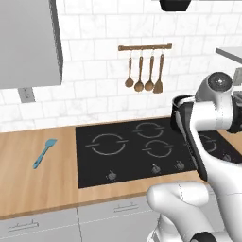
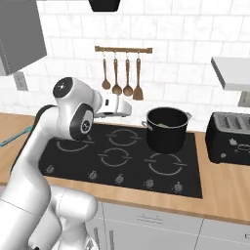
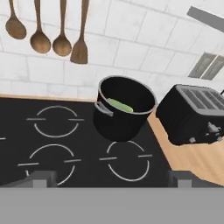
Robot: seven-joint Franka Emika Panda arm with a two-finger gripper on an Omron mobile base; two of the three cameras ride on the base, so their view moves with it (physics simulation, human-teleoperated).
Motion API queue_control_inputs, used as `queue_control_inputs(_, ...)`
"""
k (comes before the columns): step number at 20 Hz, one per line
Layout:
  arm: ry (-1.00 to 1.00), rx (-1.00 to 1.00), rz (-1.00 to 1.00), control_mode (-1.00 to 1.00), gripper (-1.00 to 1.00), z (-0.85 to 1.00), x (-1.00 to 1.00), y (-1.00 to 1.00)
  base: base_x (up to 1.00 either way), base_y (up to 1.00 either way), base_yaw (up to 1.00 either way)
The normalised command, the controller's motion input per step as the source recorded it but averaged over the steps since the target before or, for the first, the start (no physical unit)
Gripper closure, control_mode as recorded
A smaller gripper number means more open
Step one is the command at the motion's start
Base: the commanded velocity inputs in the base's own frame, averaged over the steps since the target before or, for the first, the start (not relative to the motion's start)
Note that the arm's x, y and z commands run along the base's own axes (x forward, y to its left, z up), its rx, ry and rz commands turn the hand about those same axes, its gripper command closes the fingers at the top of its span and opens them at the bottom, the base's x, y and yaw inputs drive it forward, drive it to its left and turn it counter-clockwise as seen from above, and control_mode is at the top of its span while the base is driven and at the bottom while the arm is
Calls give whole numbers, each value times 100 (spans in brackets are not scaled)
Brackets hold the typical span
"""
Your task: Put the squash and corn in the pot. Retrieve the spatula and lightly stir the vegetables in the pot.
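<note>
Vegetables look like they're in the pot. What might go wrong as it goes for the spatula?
The spatula lies flat on the counter far left of the pot, so a long swing across the cooktop is needed. Its thin handle may slip from the open end effector. Coming back, it could knock the pot's rim or the toaster standing close beside.

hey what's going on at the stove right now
A white robot arm is working at a cooktop. Its gripper is open and empty, facing the black pot on the back right burner. Something green and yellow already lies inside the pot. The light-blue spatula lies untouched on the wooden counter left of the cooktop, so fetching it and stirring are not yet done. A black toaster stands right of the pot.
</note>
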Motion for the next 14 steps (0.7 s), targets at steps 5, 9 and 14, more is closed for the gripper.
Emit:
queue_control_inputs(5,0,0,0,100,-100,0,0,0,0,100,0)
queue_control_inputs(9,0,0,0,100,-100,0,0,0,0,100,0)
queue_control_inputs(14,1,-3,11,-100,-100,-4,1,23,5,30,0)
